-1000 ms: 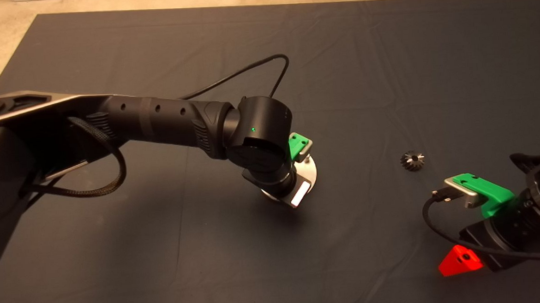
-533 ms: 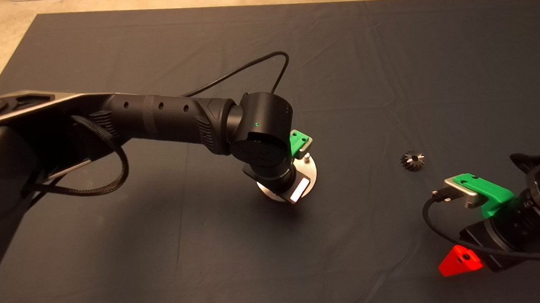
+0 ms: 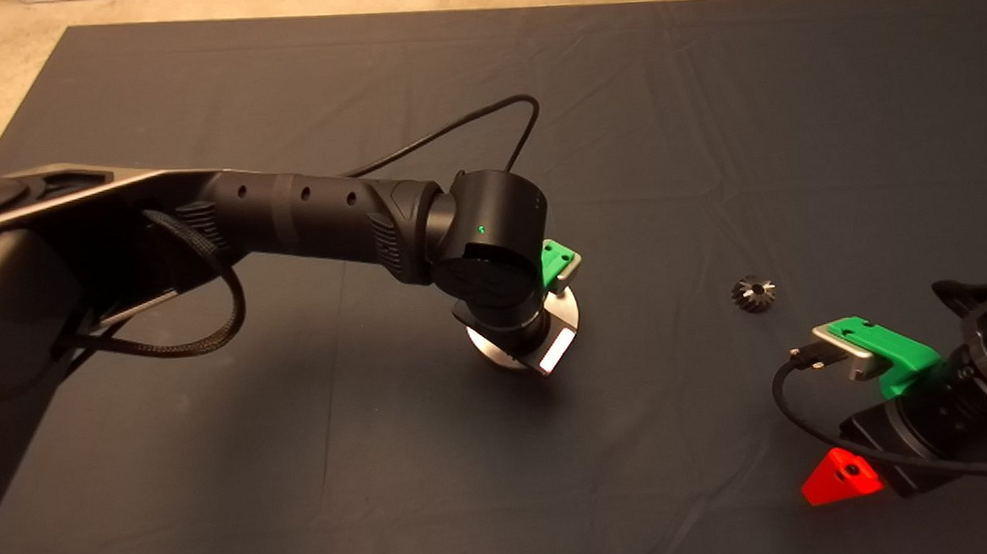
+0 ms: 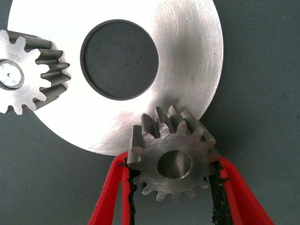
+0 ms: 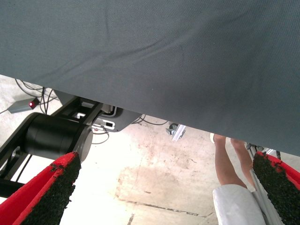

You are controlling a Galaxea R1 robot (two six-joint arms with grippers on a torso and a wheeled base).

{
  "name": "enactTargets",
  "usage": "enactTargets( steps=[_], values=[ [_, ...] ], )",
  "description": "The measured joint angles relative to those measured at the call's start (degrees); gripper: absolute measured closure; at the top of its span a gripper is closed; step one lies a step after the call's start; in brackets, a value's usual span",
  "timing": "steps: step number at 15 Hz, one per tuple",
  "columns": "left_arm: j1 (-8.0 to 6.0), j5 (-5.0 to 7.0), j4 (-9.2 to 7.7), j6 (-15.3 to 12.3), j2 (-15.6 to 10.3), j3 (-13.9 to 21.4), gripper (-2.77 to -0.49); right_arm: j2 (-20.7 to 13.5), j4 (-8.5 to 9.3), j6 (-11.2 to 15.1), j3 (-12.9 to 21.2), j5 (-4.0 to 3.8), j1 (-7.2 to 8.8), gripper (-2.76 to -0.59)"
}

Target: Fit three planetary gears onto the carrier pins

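In the left wrist view my left gripper (image 4: 173, 190) is shut on a bright silvery planetary gear (image 4: 172, 159), which it holds over the rim of the round silver carrier plate (image 4: 183, 61). A second silvery gear (image 4: 28, 77) sits on a carrier pin (image 4: 10, 75) at the plate's other side. The other pins are hidden. In the head view the left wrist covers most of the plate (image 3: 566, 309). The darker gear (image 3: 754, 294) lies alone on the mat to the plate's right. My right gripper (image 3: 842, 478) is parked at the lower right, open and empty.
The dark mat (image 3: 705, 131) spreads wide around the plate. A black cable (image 3: 485, 117) loops behind the left wrist. The right wrist view looks past the mat's edge (image 5: 154, 117) at the floor, a person's legs (image 5: 227, 166) and a black robot base (image 5: 51, 133).
The left wrist has shifted a little to the right over the plate, and now covers the pin that showed beside it. The right arm and the darker gear have not moved.
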Motion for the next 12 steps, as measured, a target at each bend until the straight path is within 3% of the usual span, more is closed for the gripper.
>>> enactTargets(
  steps=[12],
  values=[
    [0.02,0.02,-0.02,0.0,0.7,-0.1,-0.76,0.0,0.02,0.0,0.0,0.0,0.0,-2.73]
  ],
)
